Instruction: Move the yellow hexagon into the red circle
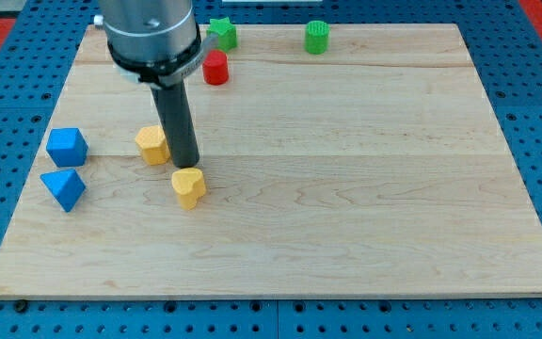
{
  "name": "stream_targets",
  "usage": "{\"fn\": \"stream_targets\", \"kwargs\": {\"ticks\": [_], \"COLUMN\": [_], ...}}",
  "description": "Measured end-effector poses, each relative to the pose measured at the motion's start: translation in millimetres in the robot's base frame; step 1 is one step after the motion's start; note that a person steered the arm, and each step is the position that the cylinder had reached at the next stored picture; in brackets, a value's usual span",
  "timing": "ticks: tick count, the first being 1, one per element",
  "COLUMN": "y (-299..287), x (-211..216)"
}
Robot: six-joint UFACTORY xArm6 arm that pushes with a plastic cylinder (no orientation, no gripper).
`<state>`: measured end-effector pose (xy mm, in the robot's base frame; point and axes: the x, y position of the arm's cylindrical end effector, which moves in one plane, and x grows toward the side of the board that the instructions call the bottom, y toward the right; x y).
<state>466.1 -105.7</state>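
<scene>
**A:** Yellow hexagon [151, 144] — where is it sitting?

**B:** On the wooden board [346, 188], toward the view's left, about mid-height. The dark rod partly covers its right edge. My tip [185, 167] ends just to the right of and slightly below it, close enough that I cannot tell whether they touch.

**A:** And the red circle?

**B:** The red cylinder [215, 68] stands near the view's top, above and to the right of the hexagon, well apart from it.

**A:** Anything in the rod's grasp?

**B:** There are no jaws at all, only the straight rod, so it holds nothing. Just below my tip lies a yellow heart-shaped block [188, 186], its upper edge right at the rod's end.

**A:** What else is on the board?

**B:** A green star [222, 34] just above the red cylinder, a green ribbed cylinder [317, 38] farther right along the top, and at the left edge a blue cube-like block [67, 147] with a blue triangular block [63, 188] just beneath it.
</scene>
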Motion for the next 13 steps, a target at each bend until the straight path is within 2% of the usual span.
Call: {"fn": "stream_targets", "kwargs": {"ticks": [1,2,3,4,5,7,10,13], "y": [-31.1,-57.4,-54.2,-54.2,-46.3,-11.2,17.5,23.4], "x": [11.2,-2.9,-9.4,-36.7,-55.6,-65.9,-114.6,-123.3]}}
